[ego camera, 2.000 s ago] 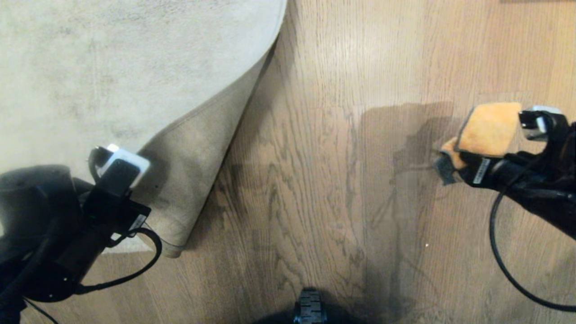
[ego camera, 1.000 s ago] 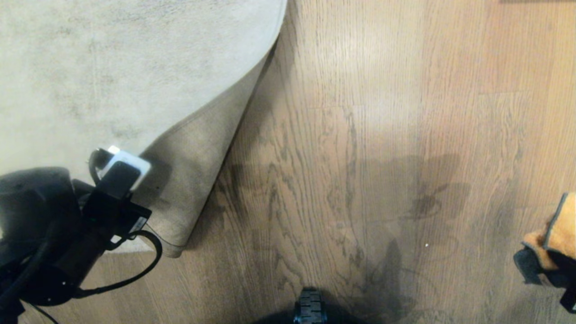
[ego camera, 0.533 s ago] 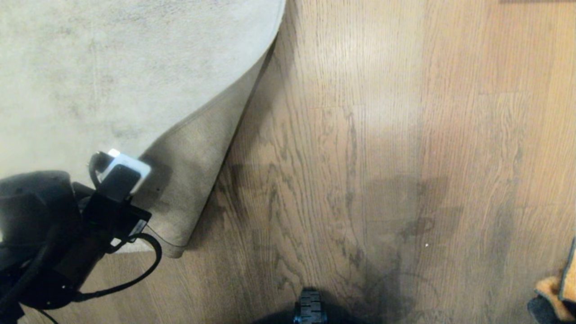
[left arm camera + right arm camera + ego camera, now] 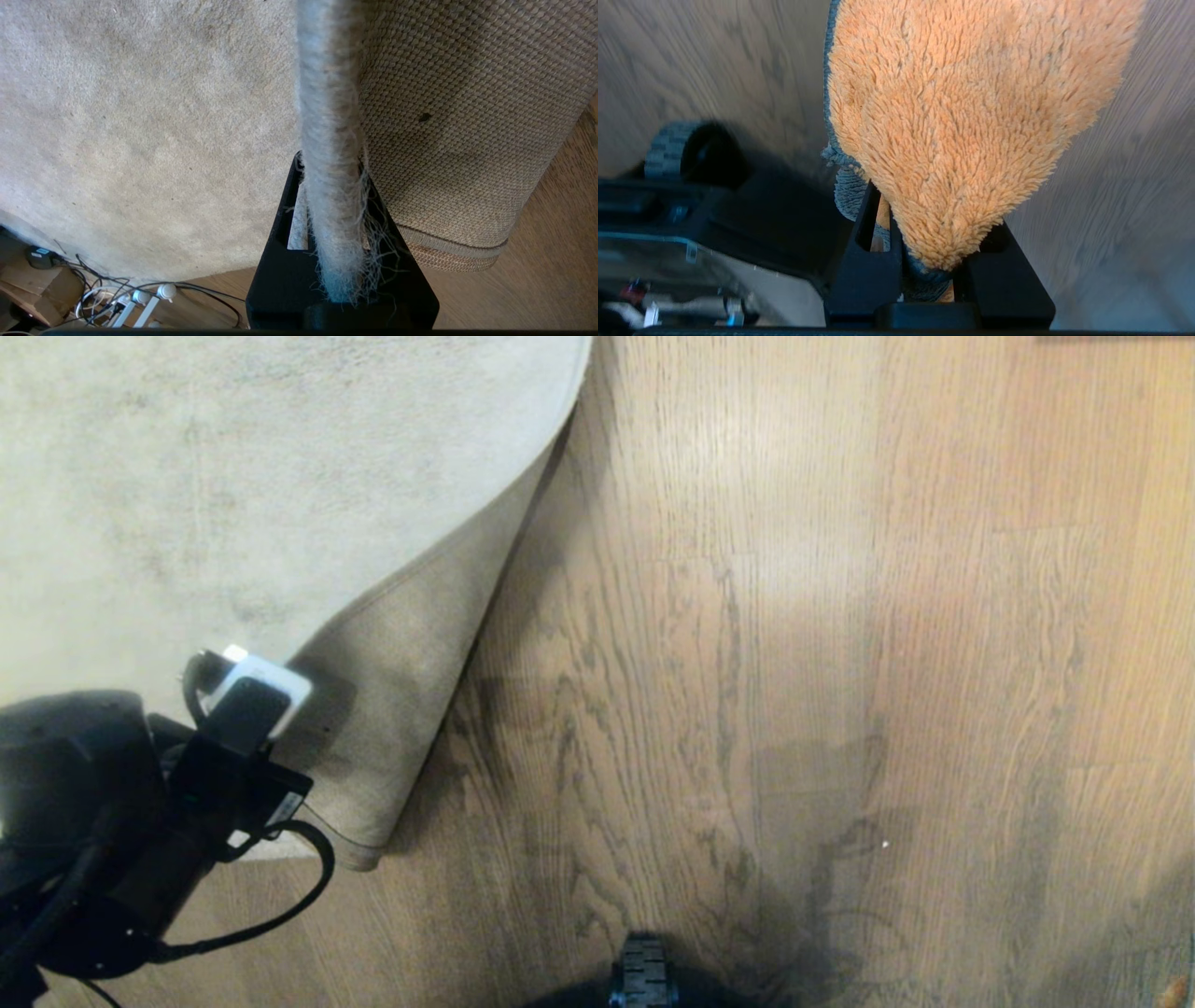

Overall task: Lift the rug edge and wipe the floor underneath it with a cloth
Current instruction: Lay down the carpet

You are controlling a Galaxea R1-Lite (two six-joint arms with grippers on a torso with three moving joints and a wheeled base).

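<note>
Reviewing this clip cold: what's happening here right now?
The left gripper is clamped on the rug edge, holding the corner folded back so its tan woven backing shows and the wood floor beside it lies bare. The right gripper holds the orange cloth above the floor, almost out of the head view at its lower right corner. The cloth is not wiping under the rug at this moment.

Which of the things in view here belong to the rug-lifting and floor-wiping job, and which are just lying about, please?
Part of the job:
- rug edge, pinched and held up by the left gripper
- cloth, clamped in the right gripper
- floor, bare wood beside the lifted corner

Just lying about:
- cables and a cardboard box past the rug
</note>
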